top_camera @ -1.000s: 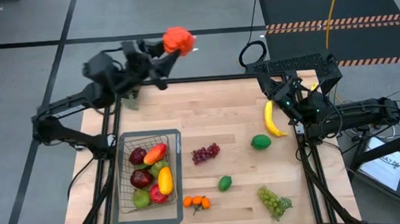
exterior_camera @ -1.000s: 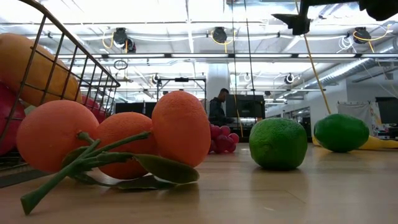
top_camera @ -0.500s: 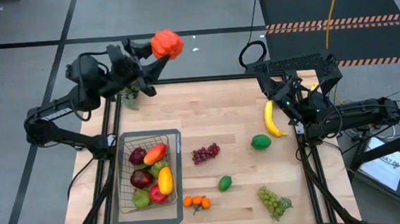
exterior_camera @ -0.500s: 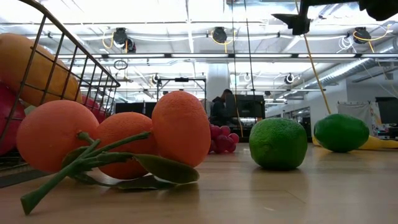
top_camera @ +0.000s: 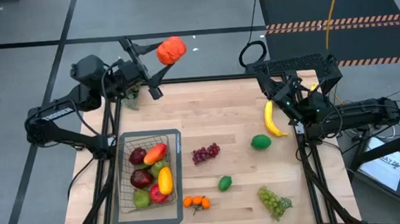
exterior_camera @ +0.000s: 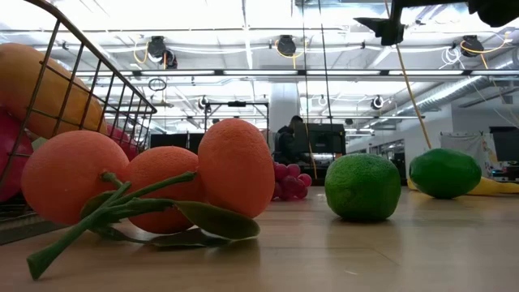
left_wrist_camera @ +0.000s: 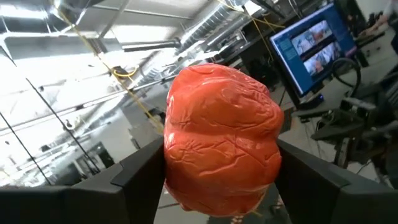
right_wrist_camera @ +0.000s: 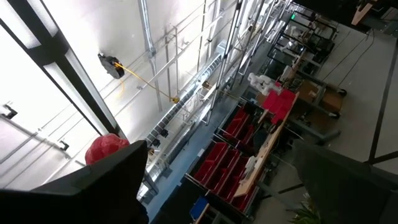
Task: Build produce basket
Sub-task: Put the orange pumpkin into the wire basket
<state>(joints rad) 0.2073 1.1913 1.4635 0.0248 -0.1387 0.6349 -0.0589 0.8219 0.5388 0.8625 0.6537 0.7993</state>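
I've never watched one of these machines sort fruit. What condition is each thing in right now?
Left hand: raised beyond the table's far edge, gripping the red-orange fruit.
Right hand: open, empty, near the banana.
Basket: partly filled.
Oranges: on the table, outside the basket.

High view: overhead, looking down at a slant, takes in the whole table [top_camera: 228, 117] and both arms. Low view: at tabletop height, level across the wood into the room; oranges [exterior_camera: 154, 182] very close to the lens, also seen from above [top_camera: 196, 202]. Left wrist view: tilted upward, close on a red-orange fruit [left_wrist_camera: 221, 140] between its fingers. Right wrist view: tilted upward toward ceiling and shelving; the same fruit [right_wrist_camera: 107, 148] shows far off.
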